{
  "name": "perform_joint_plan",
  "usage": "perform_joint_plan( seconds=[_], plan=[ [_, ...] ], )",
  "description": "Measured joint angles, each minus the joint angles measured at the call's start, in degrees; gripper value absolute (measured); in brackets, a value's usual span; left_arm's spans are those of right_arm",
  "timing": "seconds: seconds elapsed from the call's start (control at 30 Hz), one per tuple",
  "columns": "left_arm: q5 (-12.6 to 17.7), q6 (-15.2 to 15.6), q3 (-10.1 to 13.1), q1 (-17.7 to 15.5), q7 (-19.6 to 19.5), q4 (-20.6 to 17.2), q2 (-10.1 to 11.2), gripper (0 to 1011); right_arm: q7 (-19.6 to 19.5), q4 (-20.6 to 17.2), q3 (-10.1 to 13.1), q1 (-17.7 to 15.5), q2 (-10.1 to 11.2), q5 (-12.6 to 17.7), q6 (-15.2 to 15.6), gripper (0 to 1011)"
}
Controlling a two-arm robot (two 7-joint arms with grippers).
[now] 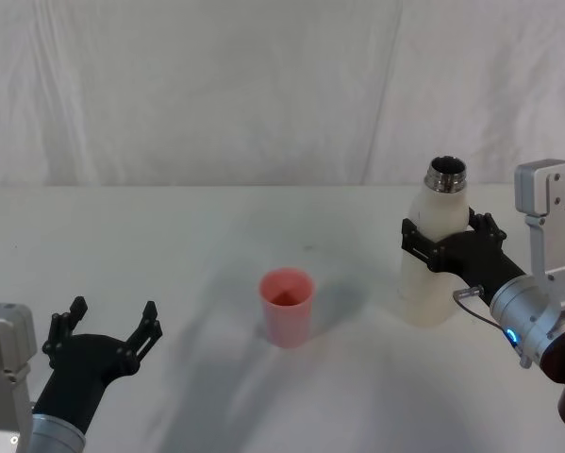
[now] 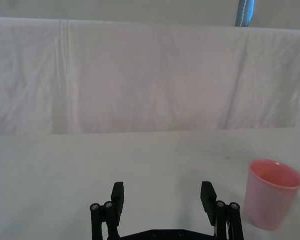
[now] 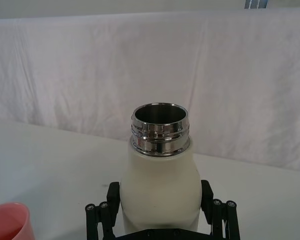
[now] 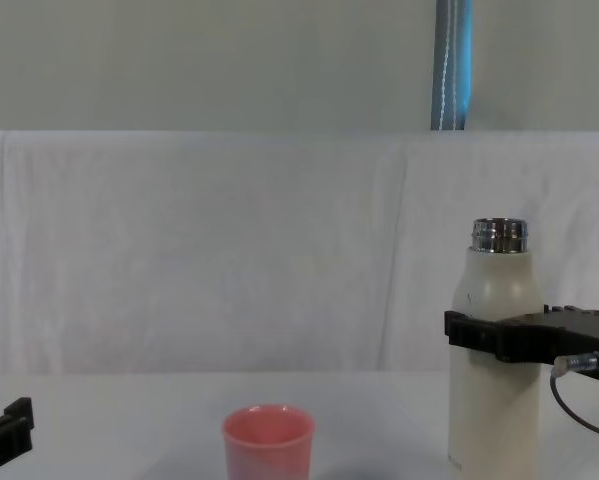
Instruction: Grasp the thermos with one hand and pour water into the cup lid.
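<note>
On the table before me: one cup lid, one bottle, two grippers.
Nearest, at my left, the left gripper [image 1: 112, 326] hangs with jaws wide and holding nothing. Mid-table stands the pink cup [image 1: 287, 307] lid, upright, well apart from both arms. Farther right, my right gripper [image 1: 449, 237] is open round the upright cream bottle [image 1: 433, 255], steel neck uncapped.

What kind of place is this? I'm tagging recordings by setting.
Probably a robot test bench, not a kitchen: a white-draped table and backdrop, with a thermos between the right gripper's open jaws, a pink cup lid, and the open left gripper.
</note>
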Motion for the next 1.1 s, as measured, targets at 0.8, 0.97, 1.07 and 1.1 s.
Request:
perform_joint_plan(
  seconds=[0.8,0.97,1.07,1.1],
  plan=[
    [0.0,0.0,0.0,0.0,0.0,0.0,0.0,1001,1.2,-0.8,0.4,0.9,0.6,1.8,-0.3,1000],
    [0.0,0.0,0.0,0.0,0.0,0.0,0.0,1001,1.3,-0.9,0.3,1.1,0.6,2.2,-0.5,1000],
    [0.0,0.0,0.0,0.0,0.0,0.0,0.0,1001,1.3,-0.9,0.3,1.4,0.7,2.4,-0.5,1000],
    [0.0,0.0,0.0,0.0,0.0,0.0,0.0,1001,1.3,-0.9,0.3,1.4,0.7,2.4,-0.6,1000]
  ],
)
